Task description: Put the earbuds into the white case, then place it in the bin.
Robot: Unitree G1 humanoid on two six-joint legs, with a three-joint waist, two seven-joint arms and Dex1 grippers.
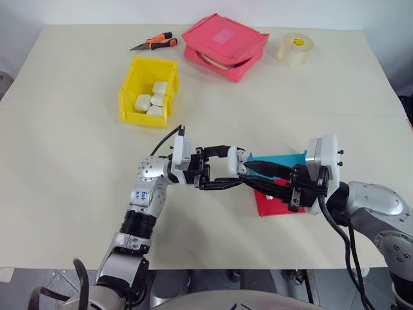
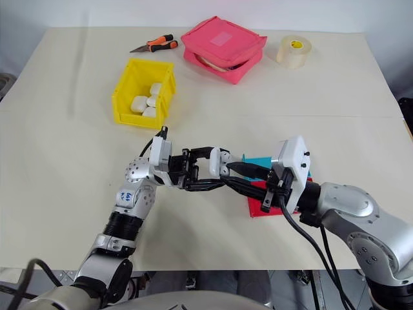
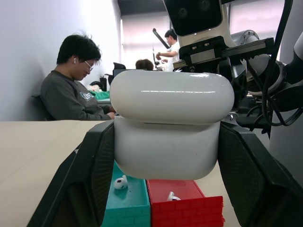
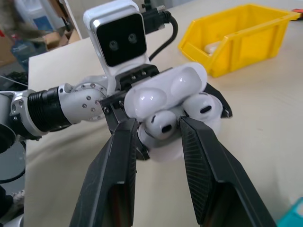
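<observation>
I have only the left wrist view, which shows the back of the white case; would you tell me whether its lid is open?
Observer: Yes. The right wrist view shows the white case from the front with its lid raised, and two earbuds appear to sit in its wells.
Operator: Thank you. Where is the other arm's pincer?
Observer: The right pincer points straight at the case's open mouth, level with the nearer earbud.
Operator: And where is the bin from here?
Observer: The yellow bin stands farther up the table on the robot's left, with several similar white cases in it.
</observation>
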